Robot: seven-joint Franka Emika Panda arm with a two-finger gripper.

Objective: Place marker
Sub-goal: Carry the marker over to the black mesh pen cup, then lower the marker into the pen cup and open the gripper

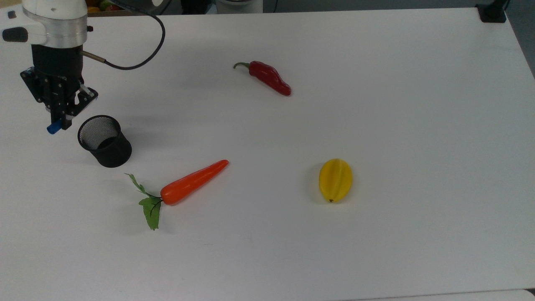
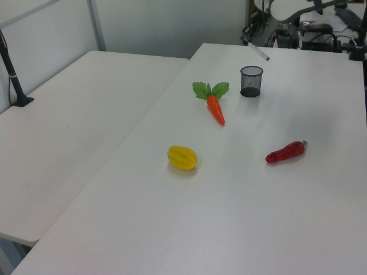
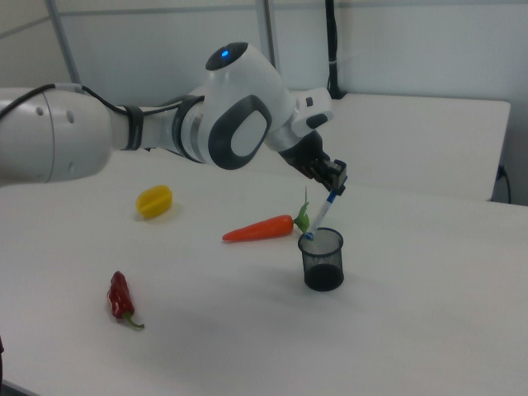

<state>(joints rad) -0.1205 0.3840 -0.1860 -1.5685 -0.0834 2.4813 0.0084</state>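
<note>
My gripper [image 1: 62,118] is shut on the marker [image 1: 53,128], a slim white pen with its blue cap pointing up. In the top view the cap hangs just left of the black mesh cup [image 1: 104,141]. The right view shows the gripper [image 3: 332,181] holding the marker [image 3: 320,214] tilted, with the tail end at the left rim of the cup [image 3: 322,260]. I cannot tell whether the tail end touches the rim. In the left view the marker [image 2: 256,49] slants in the air above the cup [image 2: 251,81].
On the white table [image 1: 397,104] lie an orange carrot [image 1: 194,182] with green leaves near the cup, a red chili pepper [image 1: 269,78] and a yellow star fruit [image 1: 335,179]. A black cable [image 1: 142,62] loops from the arm.
</note>
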